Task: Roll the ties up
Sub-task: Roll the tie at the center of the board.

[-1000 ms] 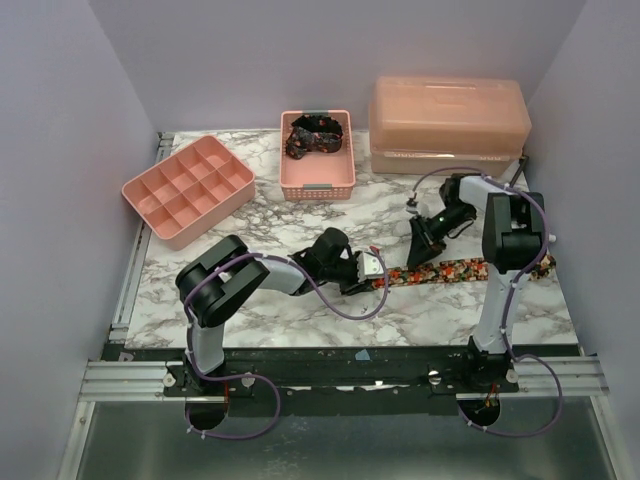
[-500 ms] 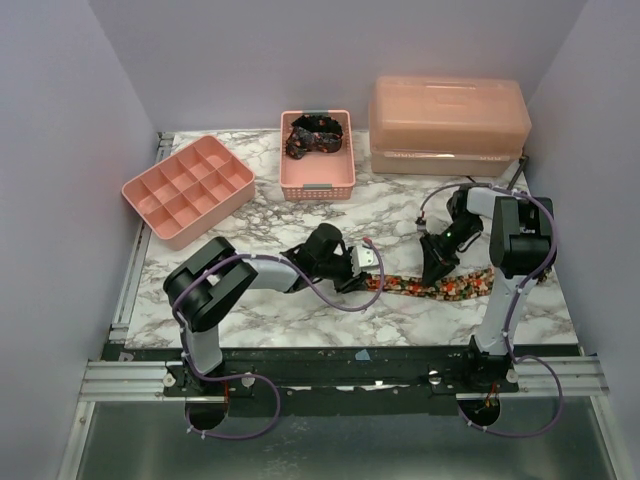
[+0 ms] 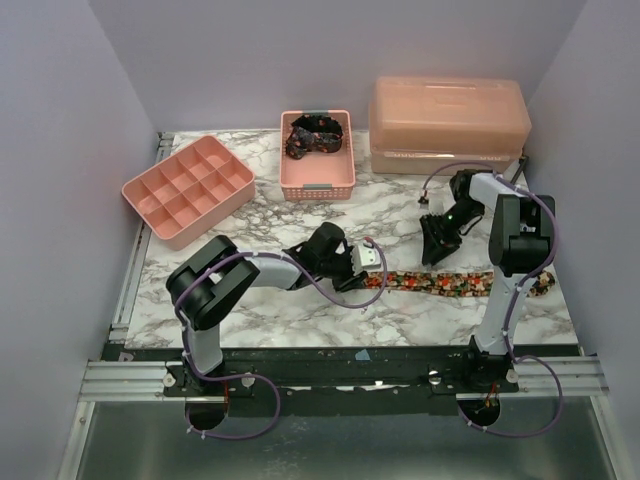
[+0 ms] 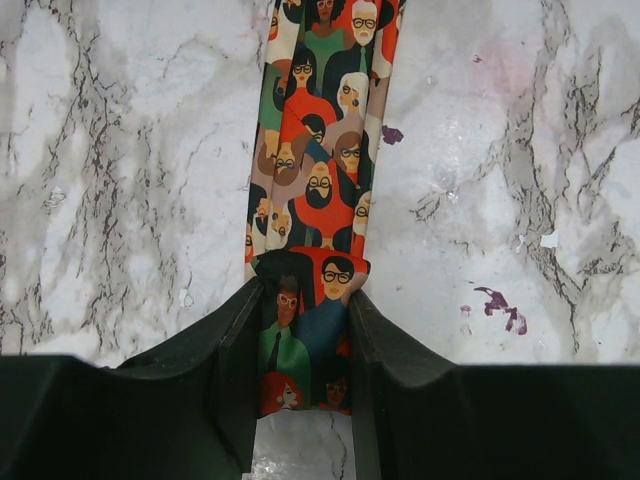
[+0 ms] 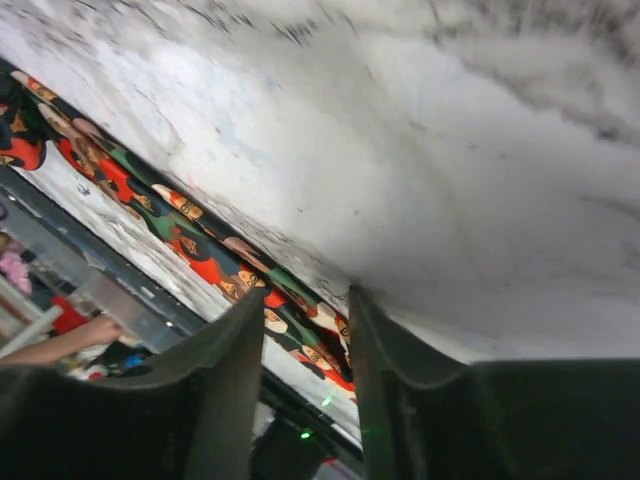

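A long tie [image 3: 450, 284] printed with red, orange and green faces lies flat across the marble table, running left to right. My left gripper [image 3: 372, 272] is at its left end. In the left wrist view the jaws are shut on that folded end, and the tie [image 4: 320, 150] stretches away from the gripper [image 4: 305, 340]. My right gripper [image 3: 434, 252] hovers just behind the tie's middle, apart from it. In the right wrist view the gripper [image 5: 305, 330] is open with nothing between its fingers, and the tie [image 5: 190, 235] passes beyond them. A second dark tie [image 3: 315, 133] lies bunched in the pink basket [image 3: 317, 187].
A pink divided tray [image 3: 187, 188] sits at the back left. A large pink lidded box [image 3: 448, 125] stands at the back right, behind the right arm. Purple walls close in both sides.
My right gripper came down on the tie's middle, then opened and drew back toward the rear, off the fabric. The left gripper has kept its hold and barely moved.
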Available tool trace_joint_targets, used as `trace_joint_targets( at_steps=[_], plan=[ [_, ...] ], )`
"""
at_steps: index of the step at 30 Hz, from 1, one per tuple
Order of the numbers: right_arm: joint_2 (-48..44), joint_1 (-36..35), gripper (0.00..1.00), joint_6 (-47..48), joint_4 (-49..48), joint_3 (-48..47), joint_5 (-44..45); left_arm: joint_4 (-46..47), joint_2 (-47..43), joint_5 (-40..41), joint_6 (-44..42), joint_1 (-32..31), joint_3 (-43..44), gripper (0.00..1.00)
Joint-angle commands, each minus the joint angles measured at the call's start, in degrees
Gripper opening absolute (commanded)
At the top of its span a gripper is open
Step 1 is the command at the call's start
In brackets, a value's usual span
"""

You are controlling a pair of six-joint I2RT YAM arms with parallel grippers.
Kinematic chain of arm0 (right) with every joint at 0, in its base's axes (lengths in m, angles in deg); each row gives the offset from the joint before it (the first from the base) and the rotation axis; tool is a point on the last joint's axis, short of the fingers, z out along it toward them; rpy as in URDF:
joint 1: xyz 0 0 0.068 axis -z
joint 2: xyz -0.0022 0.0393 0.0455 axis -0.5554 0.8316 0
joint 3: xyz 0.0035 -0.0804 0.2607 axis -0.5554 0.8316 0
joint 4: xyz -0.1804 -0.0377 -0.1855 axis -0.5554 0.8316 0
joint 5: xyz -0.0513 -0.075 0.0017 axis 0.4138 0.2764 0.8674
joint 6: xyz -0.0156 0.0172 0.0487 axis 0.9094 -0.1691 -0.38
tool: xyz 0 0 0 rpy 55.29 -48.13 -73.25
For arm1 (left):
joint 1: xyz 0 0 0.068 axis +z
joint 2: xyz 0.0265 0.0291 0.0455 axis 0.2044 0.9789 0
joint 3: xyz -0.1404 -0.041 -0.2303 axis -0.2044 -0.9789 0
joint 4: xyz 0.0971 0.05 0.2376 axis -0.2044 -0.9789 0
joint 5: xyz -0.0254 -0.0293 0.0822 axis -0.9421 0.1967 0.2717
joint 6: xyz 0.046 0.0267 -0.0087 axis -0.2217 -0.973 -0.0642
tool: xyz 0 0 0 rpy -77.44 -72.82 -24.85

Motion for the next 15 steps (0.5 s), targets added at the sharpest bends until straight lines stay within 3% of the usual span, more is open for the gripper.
trace_joint_targets(
  at_steps=[1,5,9,15],
  plan=[
    [-0.2,-0.1,0.5,2.4,0.3,-5.2,-5.7,-8.6,3.5,6.2,-1.8,0.3,0.5,0.3],
    [-2.7,-3.1,0.55,0.4,4.1,-6.0,-17.5,-8.6,3.5,6.6,-1.7,0.1,0.3,0.3],
    [-2.4,-7.1,0.46,-5.6,0.4,-3.0,-27.8,-8.7,3.5,5.9,-1.9,0.1,0.3,0.31],
    [-0.1,-12.8,0.44,-11.8,-7.2,1.6,-31.5,-10.0,3.5,5.7,-2.3,0.1,0.9,0.31]
  ],
)
